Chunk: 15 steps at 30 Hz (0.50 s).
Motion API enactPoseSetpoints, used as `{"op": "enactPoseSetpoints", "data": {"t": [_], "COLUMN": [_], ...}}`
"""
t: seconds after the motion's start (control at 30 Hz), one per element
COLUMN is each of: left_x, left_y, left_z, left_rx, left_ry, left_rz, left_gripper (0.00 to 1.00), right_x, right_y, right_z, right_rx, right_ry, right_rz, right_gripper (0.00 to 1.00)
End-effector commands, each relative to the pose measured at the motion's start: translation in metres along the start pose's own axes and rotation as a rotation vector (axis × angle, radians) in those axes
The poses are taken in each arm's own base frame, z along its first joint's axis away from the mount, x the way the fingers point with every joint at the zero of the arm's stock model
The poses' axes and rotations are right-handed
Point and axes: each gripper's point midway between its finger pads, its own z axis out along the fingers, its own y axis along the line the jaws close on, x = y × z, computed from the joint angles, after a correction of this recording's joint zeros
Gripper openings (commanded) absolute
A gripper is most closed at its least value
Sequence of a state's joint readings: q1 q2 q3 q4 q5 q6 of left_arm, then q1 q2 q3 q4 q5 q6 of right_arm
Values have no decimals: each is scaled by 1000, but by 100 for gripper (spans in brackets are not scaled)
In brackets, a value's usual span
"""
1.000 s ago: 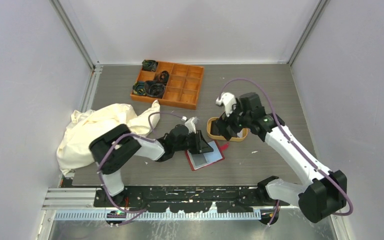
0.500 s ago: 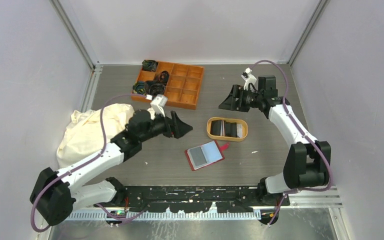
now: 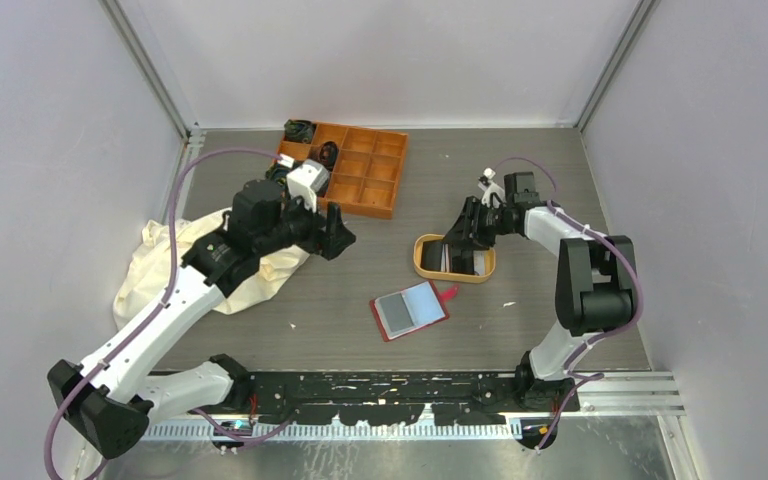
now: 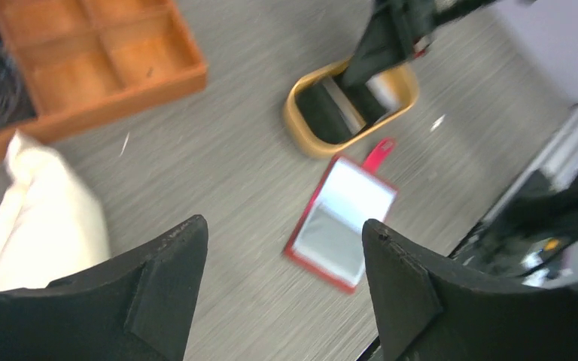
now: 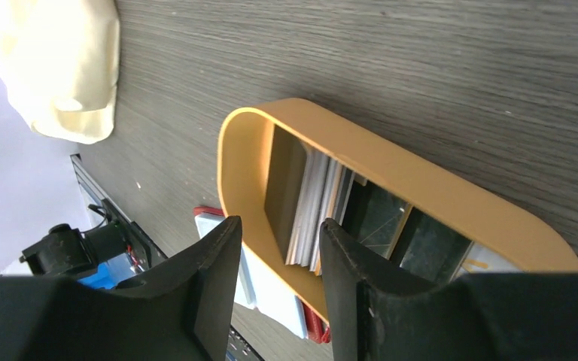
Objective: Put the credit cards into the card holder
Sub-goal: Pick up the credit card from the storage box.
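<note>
The red card holder (image 3: 410,310) lies open on the table, its grey and light-blue pockets facing up; it also shows in the left wrist view (image 4: 342,222). The credit cards (image 5: 312,199) stand on edge as a stack in the tan oval tray (image 3: 426,262), with dark ones beside them. My right gripper (image 3: 458,238) hovers over the tray's left end, its jaws partly apart with nothing between them (image 5: 275,241). My left gripper (image 3: 337,233) is raised above the table to the upper left of the card holder, open and empty (image 4: 286,241).
An orange compartment box (image 3: 345,170) with dark coiled items sits at the back. A cream cloth (image 3: 175,265) lies at the left under my left arm. The tray's rim (image 5: 421,184) is close below my right fingers.
My left gripper left the card holder, opened and rose to the upper left. My right gripper swung back from the tray, returned over it, and its jaws narrowed.
</note>
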<state>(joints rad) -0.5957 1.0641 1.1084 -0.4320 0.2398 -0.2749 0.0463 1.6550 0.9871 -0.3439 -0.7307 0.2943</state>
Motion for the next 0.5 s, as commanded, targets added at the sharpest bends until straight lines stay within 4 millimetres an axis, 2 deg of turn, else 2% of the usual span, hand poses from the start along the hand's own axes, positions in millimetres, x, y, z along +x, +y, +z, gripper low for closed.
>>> {"op": "enactPoseSetpoints", "data": {"t": [0.0,0.1,0.23,0.47], "left_x": [55,62,66,72], "left_y": [48,55,52,56], "left_z": [0,-8,-6,-2], "left_rx": [-170,-210,-181,-189], "left_ry": [120,148,130,165], "left_rz": [146,168,176,176], "left_gripper": [73,70,68,66], "right_x": [-4,-2,4,14], "right_y": [-10,-19,-24,-11], "right_z": [8,12,18,30], "right_rx": [29,60,68,-4], "right_ry": [-5,7,36,84], "right_rz": [-1,7,18,14], "right_gripper": [47,47,49,49]}}
